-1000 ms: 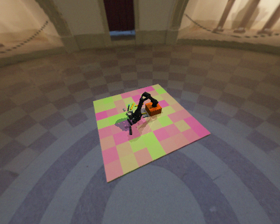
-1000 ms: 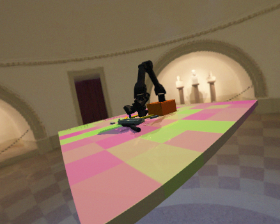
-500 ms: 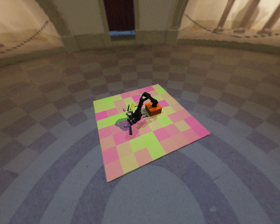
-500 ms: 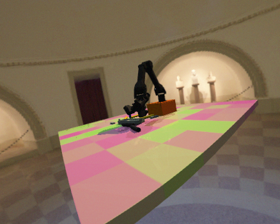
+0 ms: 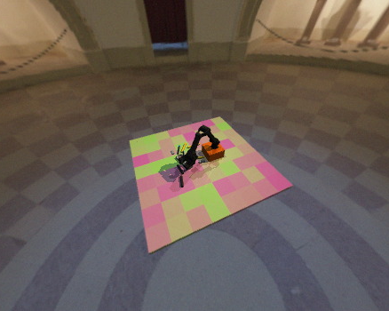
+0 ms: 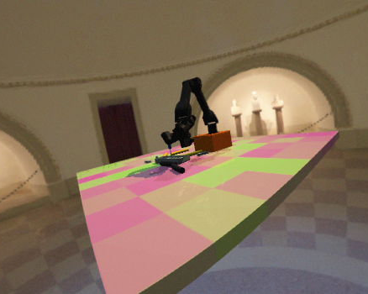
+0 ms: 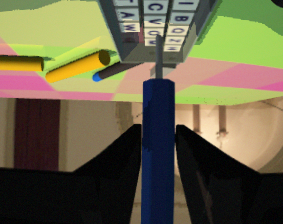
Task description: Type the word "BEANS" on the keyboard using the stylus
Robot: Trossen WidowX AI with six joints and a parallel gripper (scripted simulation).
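Note:
My gripper (image 6: 169, 143) (image 7: 158, 131) is shut on the blue stylus (image 6: 170, 147) (image 7: 158, 165), which points away from the fingers toward the keyboard. The grey keyboard (image 6: 179, 160) (image 7: 137, 53) lies on the table under the stylus, with pale letter keys. In the wrist view the thin grey tip shows over the near end of the middle row of keys, beyond the V, with W to its left and Q and Z to its right. The tip covers part of a key there. Whether it touches a key cannot be told. In the top view stylus and keyboard are too small to make out.
Two yellow cylinders (image 7: 17, 63) (image 7: 77, 67) and a dark stick with a blue end (image 7: 96, 77) lie left of the keyboard in the wrist view. A black cylinder (image 5: 181, 181) (image 6: 178, 169) lies beside the keyboard. An orange box (image 5: 214, 153) (image 6: 215, 142) stands at the arm's base.

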